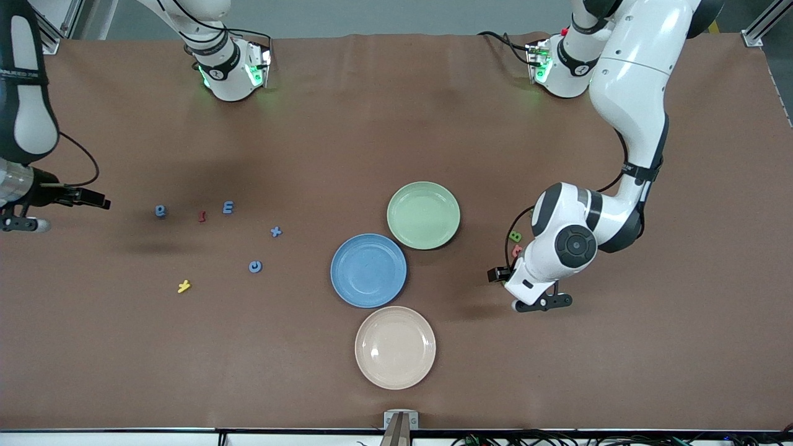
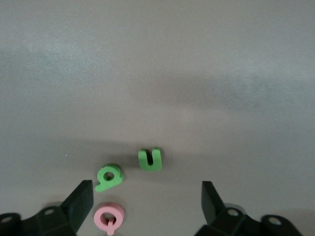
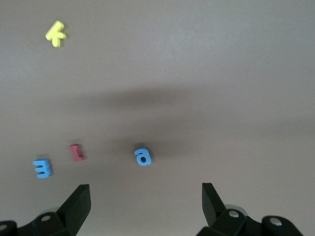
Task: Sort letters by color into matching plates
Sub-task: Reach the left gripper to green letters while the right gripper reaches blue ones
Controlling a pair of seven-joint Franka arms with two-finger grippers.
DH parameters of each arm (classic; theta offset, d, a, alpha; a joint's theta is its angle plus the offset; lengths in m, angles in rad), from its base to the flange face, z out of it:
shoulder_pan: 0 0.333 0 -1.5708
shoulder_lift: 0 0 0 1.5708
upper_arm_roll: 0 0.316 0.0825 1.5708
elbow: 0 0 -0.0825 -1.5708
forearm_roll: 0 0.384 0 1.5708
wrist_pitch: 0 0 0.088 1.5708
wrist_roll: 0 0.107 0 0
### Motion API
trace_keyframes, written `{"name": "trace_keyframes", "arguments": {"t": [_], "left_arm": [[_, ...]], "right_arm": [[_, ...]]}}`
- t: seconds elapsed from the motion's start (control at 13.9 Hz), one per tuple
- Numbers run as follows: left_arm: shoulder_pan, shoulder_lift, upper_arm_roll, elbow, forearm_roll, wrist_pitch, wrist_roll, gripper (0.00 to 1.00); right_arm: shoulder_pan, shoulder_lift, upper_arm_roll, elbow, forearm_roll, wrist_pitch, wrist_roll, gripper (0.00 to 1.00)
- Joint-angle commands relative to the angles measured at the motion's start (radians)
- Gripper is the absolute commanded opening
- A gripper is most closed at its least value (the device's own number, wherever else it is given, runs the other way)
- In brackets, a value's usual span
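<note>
The blue plate (image 1: 368, 271) and the pale green plate (image 1: 423, 215) sit mid-table, touching. Several blue letters (image 1: 228, 207) lie toward the right arm's end. My right gripper (image 1: 99, 201) hangs open and empty beside them. In the right wrist view it (image 3: 145, 201) is above a blue letter (image 3: 142, 156). My left gripper (image 1: 497, 274) is open and empty, low over the table beside the green plate. A green letter (image 1: 515, 236) shows by its hand. The left wrist view shows my left gripper (image 2: 146, 204) with two green letters (image 2: 109, 177) (image 2: 150, 160) just ahead of its fingers.
A cream plate (image 1: 395, 347) lies nearer the front camera than the blue plate. A red letter (image 1: 201, 216) and a yellow letter (image 1: 184, 286) lie among the blue ones. A pink letter (image 2: 109, 219) lies by one left finger.
</note>
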Motion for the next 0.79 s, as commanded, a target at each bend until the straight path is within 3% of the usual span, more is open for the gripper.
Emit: {"name": "trace_keyframes", "arguments": {"t": [0.0, 0.22, 0.5, 0.72], "left_arm": [[-0.011, 0.031, 0.007, 0.015, 0.018, 0.042, -0.012, 0.92], [-0.013, 0.049, 0.009, 0.014, 0.019, 0.056, -0.012, 0.83], [-0.025, 0.068, 0.012, 0.014, 0.028, 0.062, -0.012, 0.69], [-0.025, 0.069, 0.012, 0.014, 0.028, 0.064, -0.012, 0.62]], "right_arm": [[-0.002, -0.069, 0.013, -0.190, 0.004, 0.182, -0.080, 1.00], [-0.001, -0.041, 0.013, -0.301, 0.004, 0.441, -0.149, 1.00], [0.002, 0.069, 0.015, -0.354, 0.006, 0.653, -0.152, 1.00], [0.002, 0.114, 0.017, -0.374, 0.006, 0.701, -0.146, 0.97]]}}
